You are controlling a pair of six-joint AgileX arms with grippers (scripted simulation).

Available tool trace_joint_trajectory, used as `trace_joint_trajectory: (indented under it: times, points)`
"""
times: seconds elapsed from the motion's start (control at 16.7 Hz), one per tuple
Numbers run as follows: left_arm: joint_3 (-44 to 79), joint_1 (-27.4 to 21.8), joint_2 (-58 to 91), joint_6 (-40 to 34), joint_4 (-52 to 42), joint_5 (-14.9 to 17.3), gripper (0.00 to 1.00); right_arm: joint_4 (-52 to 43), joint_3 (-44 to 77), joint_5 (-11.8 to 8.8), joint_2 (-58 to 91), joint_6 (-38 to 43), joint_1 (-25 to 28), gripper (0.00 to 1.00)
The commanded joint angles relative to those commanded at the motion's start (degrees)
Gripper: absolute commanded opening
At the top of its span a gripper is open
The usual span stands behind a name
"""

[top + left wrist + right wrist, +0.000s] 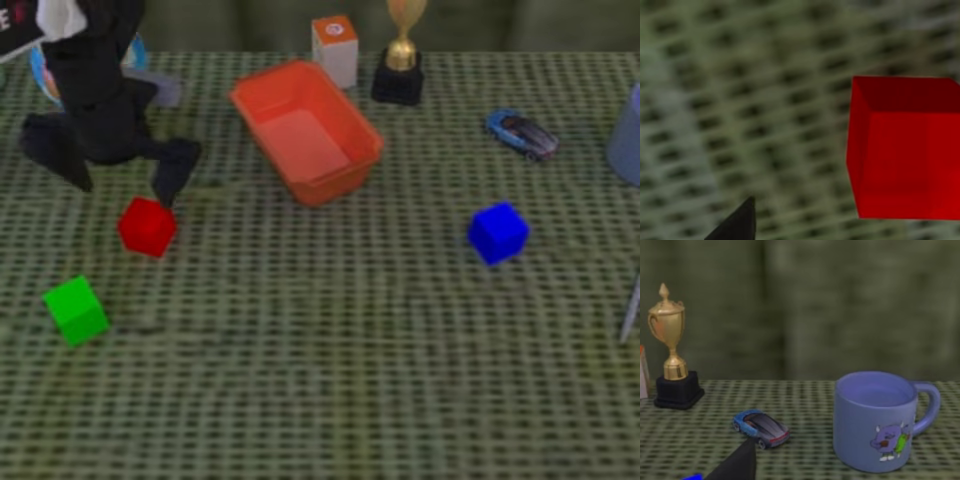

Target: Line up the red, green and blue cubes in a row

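Note:
The red cube (pixel 147 226) sits at the table's left, with the green cube (pixel 75 310) nearer the front left and the blue cube (pixel 498 233) far off at the right. My left gripper (pixel 122 190) hovers just behind the red cube, open, its two dark fingers spread wide and nothing between them. In the left wrist view the red cube (pixel 905 150) fills the right side, apart from one dark fingertip (pixel 740 225). My right arm (pixel 631 305) shows only as a sliver at the right edge. One fingertip (pixel 742 462) of it stands off-centre, open, beside a sliver of the blue cube (pixel 692 476).
An orange tray (pixel 345 172) lies at the back middle, with a white box with an orange top (pixel 335 50) and a gold trophy (pixel 400 60) behind it. A blue toy car (pixel 522 133) and a blue mug (pixel 628 135) stand at the back right.

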Motion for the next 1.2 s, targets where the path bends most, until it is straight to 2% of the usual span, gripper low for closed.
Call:
trace_joint_trajectory:
  times: [0.36, 0.66, 1.2]
  points:
    - [-7.87, -0.07, 4.85, 0.0, 13.18, 0.05, 1.0, 0.0, 0.0, 0.0, 0.0, 0.0, 0.0, 1.0]
    - [-8.5, -0.08, 5.33, 0.0, 14.06, 0.06, 1.0, 0.0, 0.0, 0.0, 0.0, 0.0, 0.0, 1.0]
    - [-8.5, -0.08, 5.33, 0.0, 14.06, 0.06, 0.32, 0.0, 0.0, 0.0, 0.0, 0.0, 0.0, 1.0]
